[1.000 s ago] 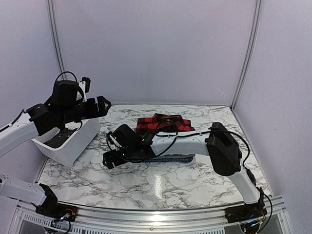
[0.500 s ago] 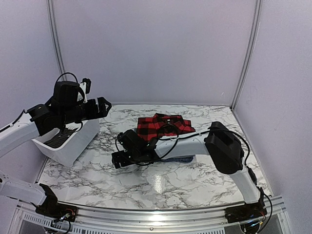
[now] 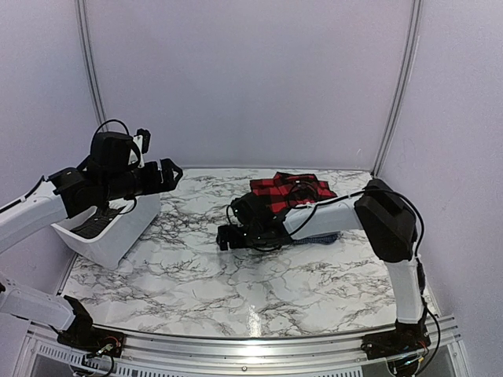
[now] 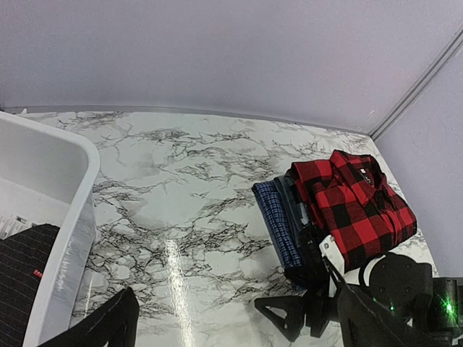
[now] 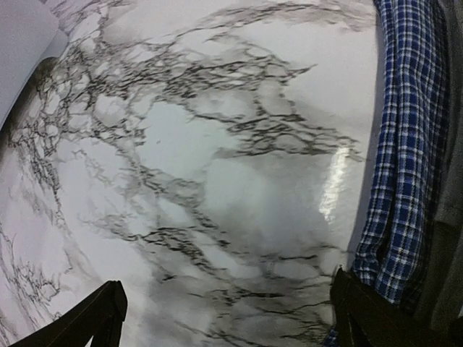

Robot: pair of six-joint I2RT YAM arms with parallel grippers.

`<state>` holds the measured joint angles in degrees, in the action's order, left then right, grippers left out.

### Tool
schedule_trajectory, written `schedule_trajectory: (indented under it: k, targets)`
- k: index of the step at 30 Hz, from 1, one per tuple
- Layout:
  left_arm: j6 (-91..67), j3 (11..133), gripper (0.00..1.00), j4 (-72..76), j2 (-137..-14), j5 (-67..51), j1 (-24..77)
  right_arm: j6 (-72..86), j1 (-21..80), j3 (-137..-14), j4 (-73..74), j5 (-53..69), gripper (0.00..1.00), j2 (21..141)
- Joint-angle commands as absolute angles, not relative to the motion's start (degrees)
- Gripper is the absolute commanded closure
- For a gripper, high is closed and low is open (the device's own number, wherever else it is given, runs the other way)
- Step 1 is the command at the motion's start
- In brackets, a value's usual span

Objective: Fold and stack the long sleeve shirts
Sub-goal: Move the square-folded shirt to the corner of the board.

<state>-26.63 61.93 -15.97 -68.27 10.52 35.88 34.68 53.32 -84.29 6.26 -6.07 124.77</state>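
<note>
The marbled counter (image 3: pixel 236 290) fills the lower half of the top view, bare across its middle. A white tub (image 3: pixel 118 236) sits at its left edge, and the dark striped garment (image 4: pixel 22 275) lying in it is probably a shirt waiting to be folded. Right of centre is a stack of folded shirts, with the red check shirt (image 3: pixel 291 188) on top, a grey shirt (image 4: pixel 293 210) under it and the blue plaid shirt (image 5: pixel 405 144) at the bottom. The stack looks tidy, so the step in hand is likely grasping the stack to move it. The left tool (image 3: pixel 167 174) hangs above the tub's far rim with its jaws spread wide and nothing in them. The right tool (image 3: pixel 228 238) sits low at the stack's left end, also wide and empty, with one finger just beside the blue plaid edge. Next, the left tool should probably stay open above the tub. The right tool should grip the stack at its left end and lift it.
</note>
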Motion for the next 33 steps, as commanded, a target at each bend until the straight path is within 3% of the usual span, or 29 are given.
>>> schedule_trajectory:
  k: [1, 19, 33]
  targets:
    - [-27.2, 60.9, 0.01, -16.3, -68.1, 10.0, 35.6, 33.0, 47.3, -80.5, 9.7, -5.4, 0.01, 123.4]
    - [-28.1, 60.0, 0.01, -16.2, -67.1, 8.9, 35.6, 25.6, 27.0, -82.0, 11.0, 1.8, 0.01, 123.1]
    - [-28.4, 60.2, 0.01, -16.2, -67.0, 7.9, 35.6, 22.9, 19.3, -88.2, 12.4, 4.8, 0.01, 127.3]
